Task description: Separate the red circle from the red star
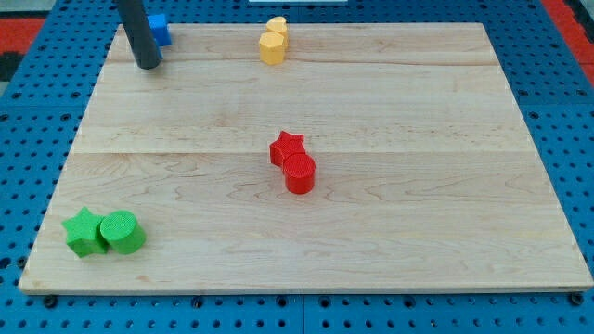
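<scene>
Nearest, at the view's bottom left, a green star (83, 232) and a green circle (122, 232) sit touching side by side on the wooden table (445, 213), close to its front edge.

Farther in, near the table's middle, lie the task's two pieces. The red circle (299, 173) sits just below and slightly to the view's right of the red star (287, 147), and the two are touching, so they are not yet apart.

Toward the view's top, a pair of yellow blocks (273, 41) stands pressed together near the far edge, a little left of centre; their exact shapes are hard to make out.

At the view's top left, the dark rod comes down from above, and my tip (148, 65) rests on the table near the far left corner. There are no jaws on this arm, only the rod, so nothing is spread, pressed or pinched. A blue block (160, 28) lies just behind the rod, partly hidden by it, and whether they touch cannot be told. My tip is well apart from the red pair, which lies down and to the view's right of it.

No writing or labels can be read on anything.
</scene>
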